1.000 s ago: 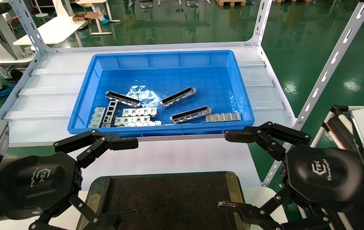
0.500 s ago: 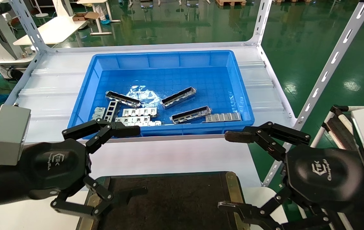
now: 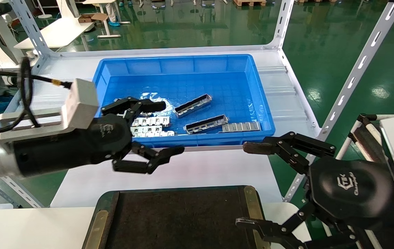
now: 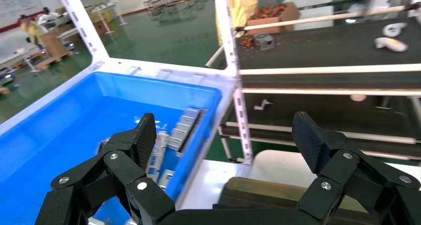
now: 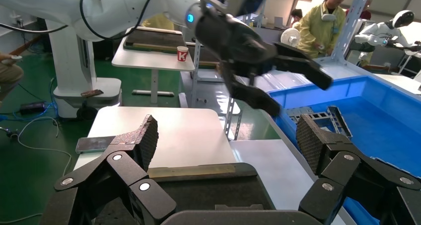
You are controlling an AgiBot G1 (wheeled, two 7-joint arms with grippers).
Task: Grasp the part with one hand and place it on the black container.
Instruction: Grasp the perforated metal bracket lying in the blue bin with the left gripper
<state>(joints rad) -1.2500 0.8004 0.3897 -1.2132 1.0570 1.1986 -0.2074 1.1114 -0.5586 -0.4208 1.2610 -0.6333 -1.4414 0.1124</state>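
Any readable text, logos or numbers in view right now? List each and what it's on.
Right pincer body: white logo with a word under it, too small to read.
Left pincer body: similar white logo, unreadable.
"K": red-and-white cup on the far table.
No labels seen on the blue bin.

black container (image 3: 179, 218) cut off at bottom edge, left end effector (image 3: 164, 129) hiding bin parts

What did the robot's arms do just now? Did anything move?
The left gripper moved from beside the black tray and swung forward to the blue bin's near-left corner, fingers open, holding nothing. The right gripper stayed parked, open. The metal parts in the bin haven't moved.
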